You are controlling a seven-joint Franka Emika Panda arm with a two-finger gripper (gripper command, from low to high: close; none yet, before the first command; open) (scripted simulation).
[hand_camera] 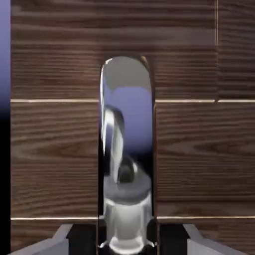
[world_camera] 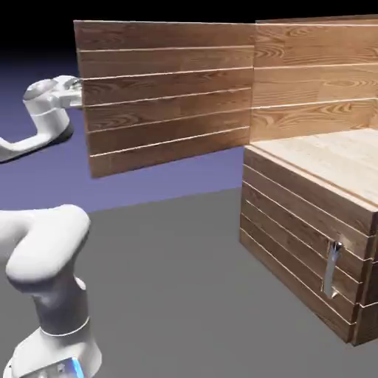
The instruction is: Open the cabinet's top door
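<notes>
The cabinet (world_camera: 310,214) of brown planks stands at the exterior view's right. Its top door (world_camera: 166,96) is swung far out to the left, and pale wood shows inside the cabinet. My gripper (world_camera: 74,92) is at the door's free left edge, where the door hides its fingers and the handle. In the hand view the curved silver bar handle (hand_camera: 125,149) fills the middle against the dark planks of the top door (hand_camera: 50,149). My gripper (hand_camera: 127,240) is shut on the handle, with grey fingertips (hand_camera: 55,243) at the bottom edge on either side.
A lower panel with a short straight silver handle (world_camera: 332,269) faces out on the cabinet's front. My white arm (world_camera: 48,266) rises at the lower left. Grey table (world_camera: 177,295) lies between the arm and the cabinet.
</notes>
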